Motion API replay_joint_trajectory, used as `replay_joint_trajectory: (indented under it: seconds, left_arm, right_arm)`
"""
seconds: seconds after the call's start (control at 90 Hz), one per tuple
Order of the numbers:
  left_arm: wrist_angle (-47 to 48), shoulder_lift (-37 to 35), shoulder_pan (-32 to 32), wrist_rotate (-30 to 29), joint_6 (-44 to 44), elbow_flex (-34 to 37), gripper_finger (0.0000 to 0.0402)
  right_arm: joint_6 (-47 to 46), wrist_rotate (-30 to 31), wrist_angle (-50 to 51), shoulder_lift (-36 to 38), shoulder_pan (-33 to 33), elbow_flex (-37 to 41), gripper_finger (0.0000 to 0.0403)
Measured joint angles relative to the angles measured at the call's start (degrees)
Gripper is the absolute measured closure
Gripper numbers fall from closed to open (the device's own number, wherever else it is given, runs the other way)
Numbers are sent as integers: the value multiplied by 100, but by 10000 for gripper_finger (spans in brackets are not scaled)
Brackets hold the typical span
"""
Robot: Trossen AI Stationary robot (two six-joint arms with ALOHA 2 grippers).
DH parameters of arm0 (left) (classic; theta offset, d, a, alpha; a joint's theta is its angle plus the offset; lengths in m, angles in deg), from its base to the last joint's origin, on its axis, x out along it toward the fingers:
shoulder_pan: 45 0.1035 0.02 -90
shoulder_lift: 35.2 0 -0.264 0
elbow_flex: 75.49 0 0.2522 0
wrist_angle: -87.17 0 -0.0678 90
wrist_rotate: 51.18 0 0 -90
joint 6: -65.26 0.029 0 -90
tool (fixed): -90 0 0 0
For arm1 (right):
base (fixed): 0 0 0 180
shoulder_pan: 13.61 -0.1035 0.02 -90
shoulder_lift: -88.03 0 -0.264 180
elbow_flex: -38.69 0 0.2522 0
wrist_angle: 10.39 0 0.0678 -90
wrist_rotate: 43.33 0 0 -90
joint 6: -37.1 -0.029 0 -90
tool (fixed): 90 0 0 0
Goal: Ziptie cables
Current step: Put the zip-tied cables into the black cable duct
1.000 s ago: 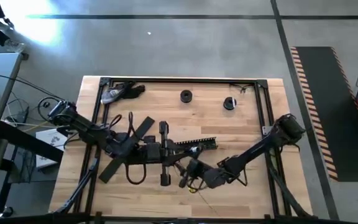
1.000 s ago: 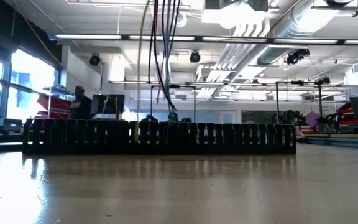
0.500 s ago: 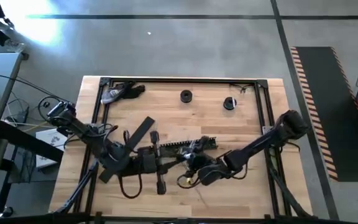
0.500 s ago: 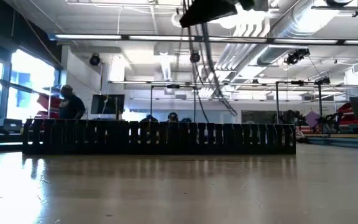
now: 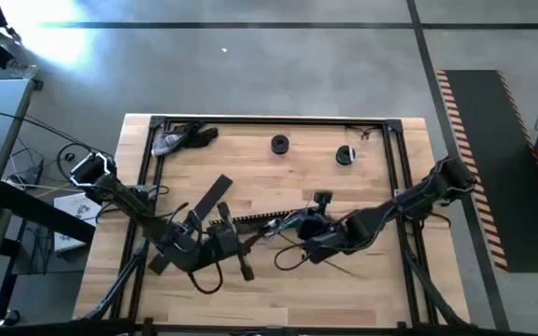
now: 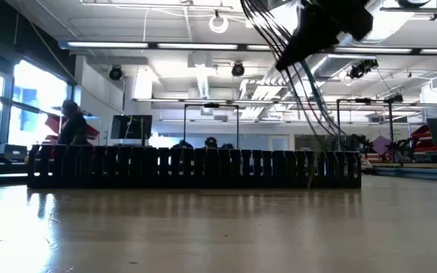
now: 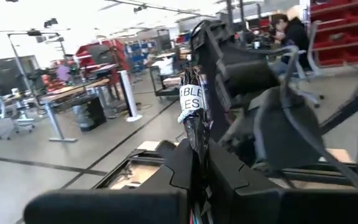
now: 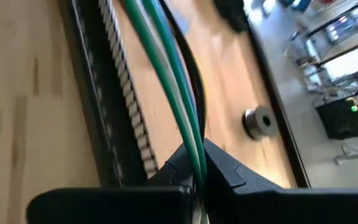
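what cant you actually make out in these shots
- High view: the cables between the left gripper and right gripper are too thin to count; the arms cover part of the black channel.
- Low view: the channel hides the table behind it.
- Left wrist view: the other arm blocks the table; the label is cut off.
- Right wrist view: blur hides how the cables sit against the channel.

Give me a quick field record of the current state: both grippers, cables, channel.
left gripper: low over the table's near-left part, fingers shut on a cable bundle labelled with partial text
right gripper: over the table's middle, fingers shut on the cables
cables: green, white and dark strands, running from the right gripper along the channel
channel: black slotted bar lying flat on the table
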Motion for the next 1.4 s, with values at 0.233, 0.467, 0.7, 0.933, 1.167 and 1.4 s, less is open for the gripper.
replay_joint_trajectory:
  seconds: [0.233,0.467,0.7,0.933,1.167,1.4]
  left_arm:
    - [-2155,54,328,467,-203,1292,396]
    - [-2777,325,680,703,-966,1765,396]
    - [-3862,792,859,1272,-959,1755,396]
    - [-4131,797,679,838,-368,1749,396]
    - [-4051,797,355,287,-48,1813,396]
    - [-3965,812,428,421,-451,1902,396]
  right_arm:
    - [-694,-404,1842,2,171,-9,403]
    - [-886,-752,2791,2,197,-12,403]
    - [-1074,-1105,3840,2,207,-262,403]
    - [-903,-1349,3548,-2,302,-452,403]
    - [-624,-1423,2655,-42,478,-141,403]
    - [-1032,-1241,3750,-35,466,-28,403]
